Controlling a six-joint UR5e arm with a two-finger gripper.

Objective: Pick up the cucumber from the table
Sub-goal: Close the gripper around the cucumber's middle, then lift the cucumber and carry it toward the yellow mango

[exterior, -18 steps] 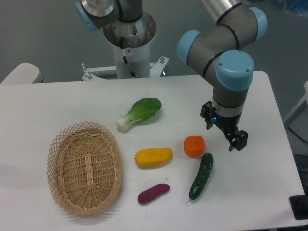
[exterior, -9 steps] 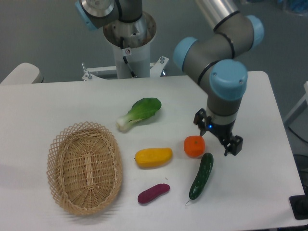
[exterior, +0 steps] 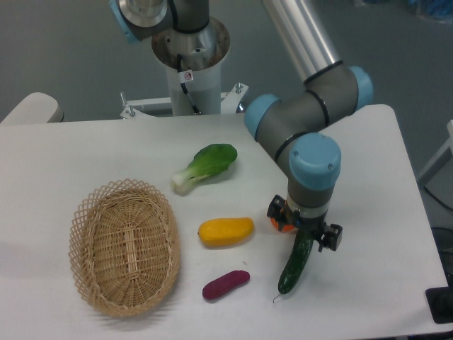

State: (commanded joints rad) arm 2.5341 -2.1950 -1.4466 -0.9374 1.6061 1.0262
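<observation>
The end effector (exterior: 304,228) is positioned directly above the upper end of the cucumber (exterior: 294,265), with one finger (exterior: 330,236) visible to the right of it and the other at the left. The fingers are spread, straddling the cucumber's top; contact cannot be confirmed. The cucumber lies on the white bench (exterior: 375,283), angled, stem tip toward the front edge. An orange (exterior: 282,225) is mostly hidden behind the wrist. A yellow vegetable (exterior: 225,231), purple sweet potato (exterior: 226,284), bok choy (exterior: 205,166) and wicker basket (exterior: 124,245) rest to the left.
</observation>
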